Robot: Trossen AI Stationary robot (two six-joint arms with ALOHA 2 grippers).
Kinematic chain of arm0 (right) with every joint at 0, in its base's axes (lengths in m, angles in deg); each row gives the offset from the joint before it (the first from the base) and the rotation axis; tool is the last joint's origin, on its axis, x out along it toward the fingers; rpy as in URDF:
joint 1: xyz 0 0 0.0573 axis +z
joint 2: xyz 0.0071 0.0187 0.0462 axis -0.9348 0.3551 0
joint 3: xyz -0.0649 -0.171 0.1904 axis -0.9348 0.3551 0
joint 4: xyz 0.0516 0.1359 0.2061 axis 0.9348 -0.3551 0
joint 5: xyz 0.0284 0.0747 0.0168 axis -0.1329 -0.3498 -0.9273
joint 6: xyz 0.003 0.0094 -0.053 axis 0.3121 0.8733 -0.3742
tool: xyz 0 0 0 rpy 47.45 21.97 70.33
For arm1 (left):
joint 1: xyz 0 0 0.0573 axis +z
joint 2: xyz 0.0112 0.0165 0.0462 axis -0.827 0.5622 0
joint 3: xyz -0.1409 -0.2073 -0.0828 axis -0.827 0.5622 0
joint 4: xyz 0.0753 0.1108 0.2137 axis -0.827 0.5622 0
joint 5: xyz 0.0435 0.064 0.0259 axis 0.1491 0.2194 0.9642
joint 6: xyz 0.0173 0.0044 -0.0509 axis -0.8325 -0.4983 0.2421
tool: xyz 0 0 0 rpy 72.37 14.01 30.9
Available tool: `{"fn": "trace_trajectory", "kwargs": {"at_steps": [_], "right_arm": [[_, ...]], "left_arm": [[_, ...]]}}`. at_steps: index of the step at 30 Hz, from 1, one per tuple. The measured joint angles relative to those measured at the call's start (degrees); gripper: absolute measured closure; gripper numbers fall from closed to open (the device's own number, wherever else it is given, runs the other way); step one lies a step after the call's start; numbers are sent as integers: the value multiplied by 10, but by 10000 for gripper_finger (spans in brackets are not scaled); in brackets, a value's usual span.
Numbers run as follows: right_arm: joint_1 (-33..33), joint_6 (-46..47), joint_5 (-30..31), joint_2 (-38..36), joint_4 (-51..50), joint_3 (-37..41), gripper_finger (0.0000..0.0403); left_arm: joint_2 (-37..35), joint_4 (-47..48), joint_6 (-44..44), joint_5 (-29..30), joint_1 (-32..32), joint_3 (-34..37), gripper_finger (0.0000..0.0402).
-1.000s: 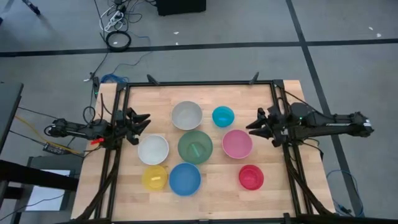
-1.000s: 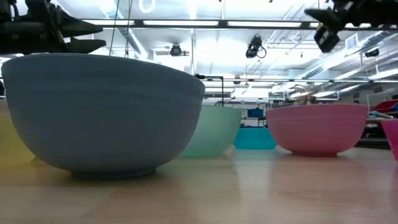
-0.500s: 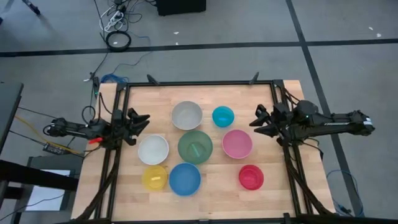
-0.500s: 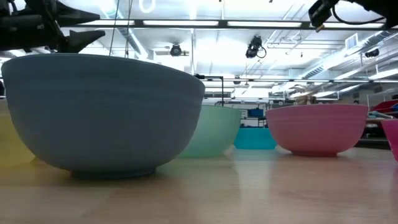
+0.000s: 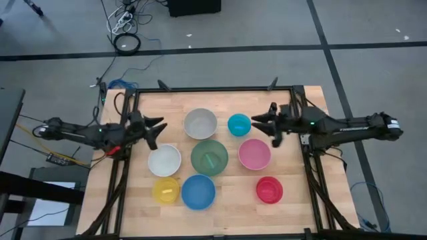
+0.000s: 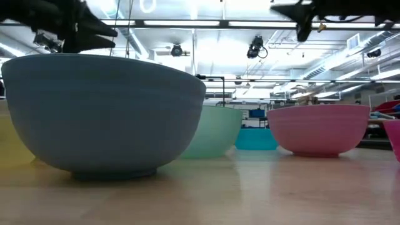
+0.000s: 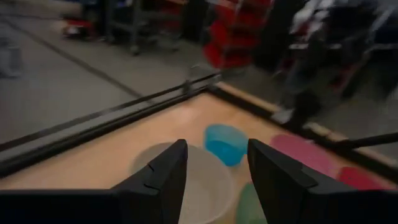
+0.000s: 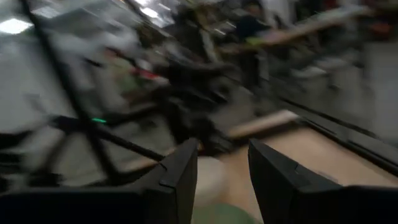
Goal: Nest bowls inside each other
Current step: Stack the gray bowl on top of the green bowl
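Several plain bowls stand apart on their bases on the wooden table: grey [image 5: 200, 123] and small cyan [image 5: 239, 124] at the far side, white [image 5: 164, 160], green [image 5: 209, 157] and pink [image 5: 254, 154] in the middle, yellow [image 5: 165, 190], blue [image 5: 198, 191] and red [image 5: 269, 189] near the front. My left gripper [image 5: 159, 129] hovers open above the table, left of the grey bowl. My right gripper [image 5: 257, 123] hovers open just right of the cyan bowl. Nothing is between the fingers of either gripper [image 7: 217, 171] [image 8: 224, 171].
Black frame rails [image 5: 127, 153] [image 5: 303, 147] run along the table's left, right and far edges. Bare wood [image 5: 233, 193] lies between the blue and red bowls. In the low view the blue bowl [image 6: 106, 112] fills the left foreground, with the green [image 6: 215, 131] and pink [image 6: 319, 128] bowls behind.
My left gripper has risen, tipped slightly downward and reached out toward the grey bowl. My right gripper has gone toward the table's left, out over the table toward the cyan bowl, and has turned. Both stay open. The bowls have not moved.
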Motion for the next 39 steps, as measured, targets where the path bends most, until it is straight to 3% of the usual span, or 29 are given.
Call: {"fn": "trace_trajectory", "kwargs": {"at_steps": [4,9,16,22,30,39], "right_arm": [[-1,0,104,82,-85,-69,270],[-13,-2,176,213,-218,-189,270],[-51,-11,179,374,-319,-330,266],[-89,-28,179,471,-401,-429,245],[-152,10,117,564,-498,-529,205],[-195,42,-33,658,-455,-545,186]], "left_arm": [[70,123,31,56,0,-94,225],[137,222,68,88,4,-178,225],[175,253,83,89,6,-200,225],[183,333,156,72,6,-200,225],[184,341,171,55,6,-200,225],[184,340,171,64,6,-200,225]]}}
